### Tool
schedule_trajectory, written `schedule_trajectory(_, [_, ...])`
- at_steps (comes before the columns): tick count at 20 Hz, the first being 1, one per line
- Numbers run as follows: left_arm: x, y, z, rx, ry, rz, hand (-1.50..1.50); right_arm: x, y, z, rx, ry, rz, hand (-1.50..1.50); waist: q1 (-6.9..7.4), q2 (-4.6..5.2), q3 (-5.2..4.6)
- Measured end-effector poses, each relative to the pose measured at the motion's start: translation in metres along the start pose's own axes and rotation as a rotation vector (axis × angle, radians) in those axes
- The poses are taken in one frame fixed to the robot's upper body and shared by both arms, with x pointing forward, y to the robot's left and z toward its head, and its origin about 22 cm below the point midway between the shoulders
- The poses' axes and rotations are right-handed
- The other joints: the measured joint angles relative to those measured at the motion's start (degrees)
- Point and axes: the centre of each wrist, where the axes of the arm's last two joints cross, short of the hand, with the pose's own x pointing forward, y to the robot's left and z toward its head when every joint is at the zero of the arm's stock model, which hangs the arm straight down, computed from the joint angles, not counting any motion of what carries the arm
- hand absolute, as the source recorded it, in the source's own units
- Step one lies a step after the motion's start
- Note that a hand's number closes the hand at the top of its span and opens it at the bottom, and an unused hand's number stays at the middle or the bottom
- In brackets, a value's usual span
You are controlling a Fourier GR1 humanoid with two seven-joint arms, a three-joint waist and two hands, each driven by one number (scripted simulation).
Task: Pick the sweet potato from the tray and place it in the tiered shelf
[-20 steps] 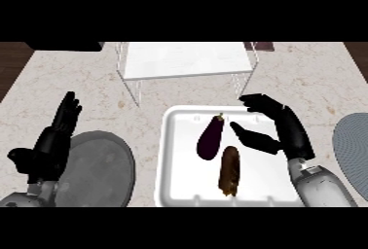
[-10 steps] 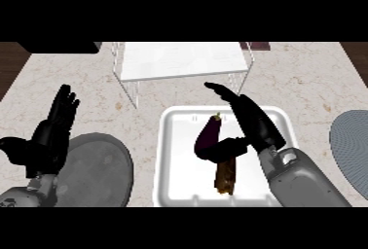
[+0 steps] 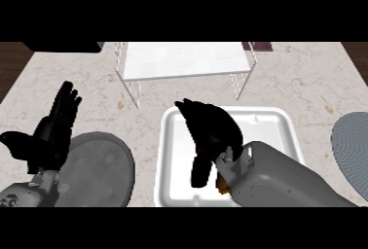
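Observation:
The sweet potato (image 3: pixel 223 187) lies in the white tray (image 3: pixel 269 124); only a small orange-brown end of it shows, under my right wrist. My right hand (image 3: pixel 208 129) is spread low over the middle of the tray, fingers stretched toward the tray's far left corner. It covers most of what lies there, and I cannot see whether it touches the sweet potato. The tiered shelf (image 3: pixel 187 61), white-topped on clear legs, stands just beyond the tray. My left hand (image 3: pixel 50 138) rests open at the left, fingers up.
A grey round plate (image 3: pixel 101 170) lies left of the tray, partly under my left hand. A blue-grey plate (image 3: pixel 352 146) sits at the right edge. A dark object (image 3: pixel 64 46) stands at the far left corner of the counter.
My right hand has swung from the tray's right side to over its middle and come lower, now hiding the dark purple vegetable and nearly all of the sweet potato. The left hand barely moved.

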Motion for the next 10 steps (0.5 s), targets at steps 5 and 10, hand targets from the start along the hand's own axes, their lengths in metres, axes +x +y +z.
schedule_trajectory(5, [0.004, -0.001, 0.0, 0.0, -0.003, 0.0, 0.0, 0.025, 0.018, -0.013, 0.042, 0.061, 0.162, -1.5, 0.08, -0.05, 0.03])
schedule_trajectory(10, [0.005, -0.002, -0.001, 0.005, 0.0, 0.005, 0.0, 0.038, 0.033, -0.03, 0.071, 0.125, 0.262, -1.5, -0.24, 0.08, 0.1])
